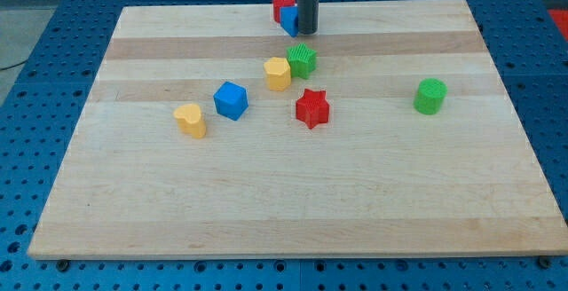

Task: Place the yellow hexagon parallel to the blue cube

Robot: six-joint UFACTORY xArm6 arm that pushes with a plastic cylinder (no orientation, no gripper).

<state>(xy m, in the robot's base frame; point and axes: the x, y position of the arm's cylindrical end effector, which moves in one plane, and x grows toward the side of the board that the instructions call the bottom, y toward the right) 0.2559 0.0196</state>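
My tip stood at the frame's top centre, hiding part of a blue block. It held nothing. The yellow hexagon touched a green block, up and right of the blue cube.

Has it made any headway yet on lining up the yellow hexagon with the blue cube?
Nothing looks done: the yellow hexagon sits up and to the view's right of the blue cube, touching a green block. My tip rests at the view's top beside a red block and small blue block, away from the hexagon. The whole push remains.
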